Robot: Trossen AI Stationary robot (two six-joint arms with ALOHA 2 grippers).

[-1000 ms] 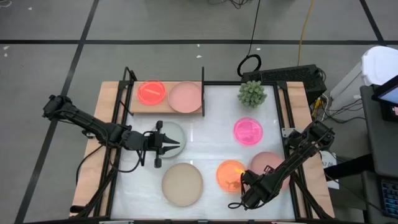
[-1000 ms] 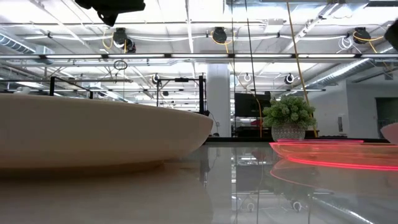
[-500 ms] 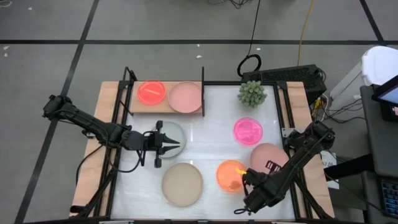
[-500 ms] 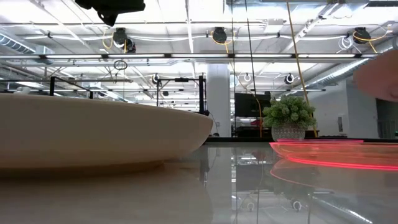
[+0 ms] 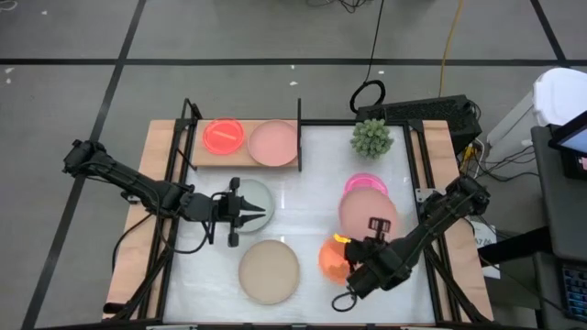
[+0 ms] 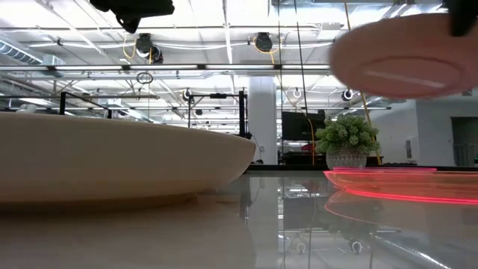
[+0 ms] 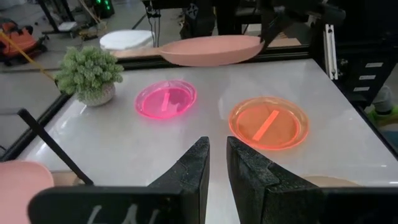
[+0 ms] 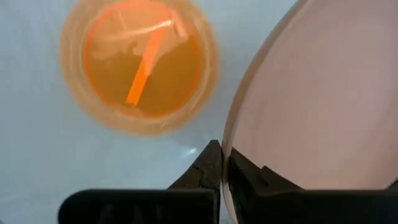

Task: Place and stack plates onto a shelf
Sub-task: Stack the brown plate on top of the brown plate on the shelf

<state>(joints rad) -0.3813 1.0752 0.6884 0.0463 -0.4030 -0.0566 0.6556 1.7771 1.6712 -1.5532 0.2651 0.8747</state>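
- A glossy white tabletop [image 5: 303, 165] filled the middle of the high view, with a grey tiled floor around it and a spiky green plant [image 5: 371, 137] at its upper right corner.
- The shelf [image 5: 243, 163] sat along the table's upper left edge, carrying a neon orange-red plate [image 5: 223, 136] and a pale pink plate [image 5: 273, 143] side by side.
- The right gripper [image 5: 374, 231], right of centre, was pinched on the rim of a larger pale pink plate [image 5: 365, 211], lifted above the table and partly covering the neon pink plate [image 5: 363, 181].
- A neon orange plate [image 5: 331, 261] lay just below-left of that gripper; a beige plate [image 5: 269, 271] lay at lower centre.
- The left gripper [image 5: 260, 212], left of centre, hovered over a grey-green plate [image 5: 254, 193], its fingers nearly together; it seemed to hold nothing, though the plate's edge beneath it was hard to see.
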